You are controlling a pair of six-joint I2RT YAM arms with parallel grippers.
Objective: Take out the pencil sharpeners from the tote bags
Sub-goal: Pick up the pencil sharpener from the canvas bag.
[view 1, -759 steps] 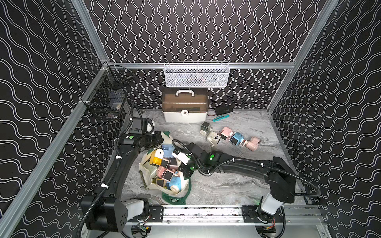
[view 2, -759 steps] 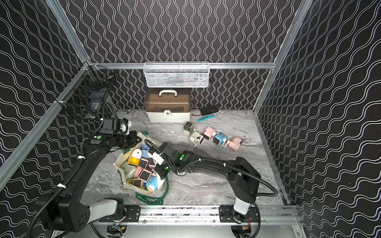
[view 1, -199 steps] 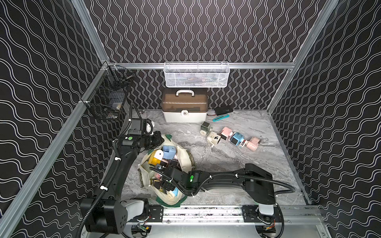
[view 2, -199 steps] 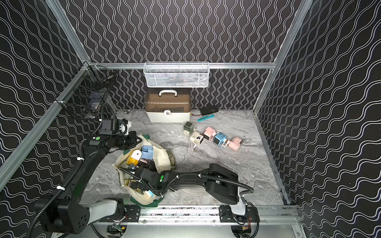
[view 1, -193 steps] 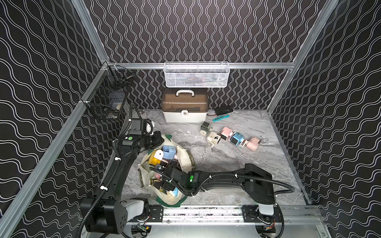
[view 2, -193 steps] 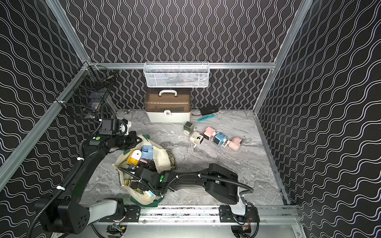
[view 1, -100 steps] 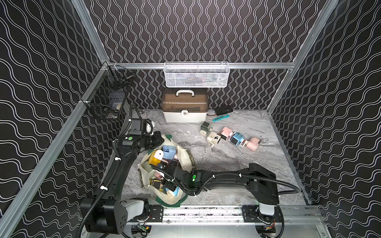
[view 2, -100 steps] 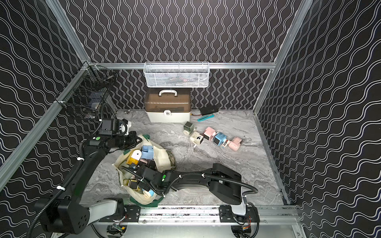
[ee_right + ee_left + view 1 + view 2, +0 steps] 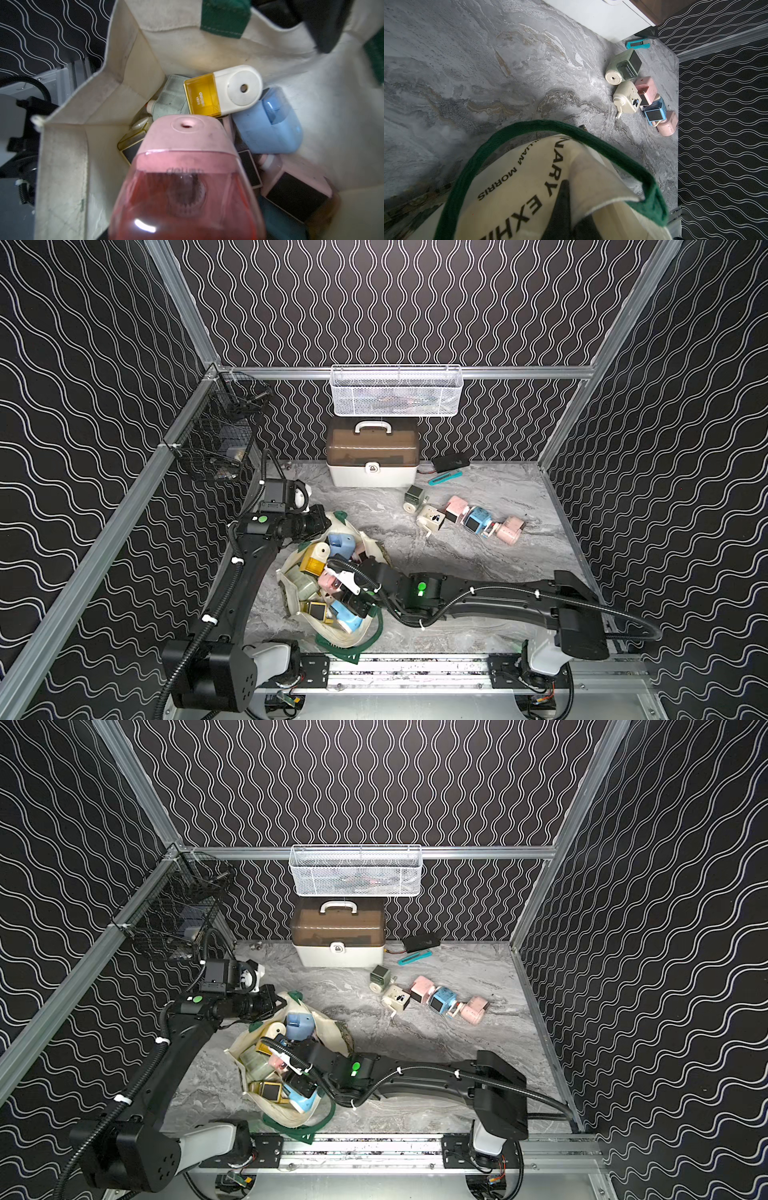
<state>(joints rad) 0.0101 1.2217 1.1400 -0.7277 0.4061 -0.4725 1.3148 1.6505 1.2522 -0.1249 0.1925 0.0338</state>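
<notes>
**Item under removal.** The pink sharpener (image 9: 187, 166) is found raised above the heap inside the tote bag (image 9: 371, 546) and fills the right wrist view. It is judged to be pinched by the right tool (image 9: 343, 588), which is set within the bag's mouth. The finger pads themselves are hidden in that view.

**Remaining contents.** Just beside it, a yellow-and-white sharpener (image 9: 222, 91) and a light blue sharpener (image 9: 268, 124) are noted. Several more are partly covered. The bag is therefore judged far from emptied.

**Bag restraint.** The left tool (image 9: 323, 522) is pressed together on a fold of canvas at the rim, close by the green strap (image 9: 512, 133). This hold is judged to keep the mouth spread and to stop the bag being dragged as a sharpener is drawn out.

**Deposit area.** A row of removed sharpeners (image 9: 477, 522) is laid on the bench (image 9: 457, 572), well apart from the bag, on the right arm's side and in front of the white-and-brown case (image 9: 371, 456). It is presumed to mark where the pink one is to be set.

**Risk.** Neighbouring sharpeners are packed closely and could be snagged on withdrawal.
</notes>
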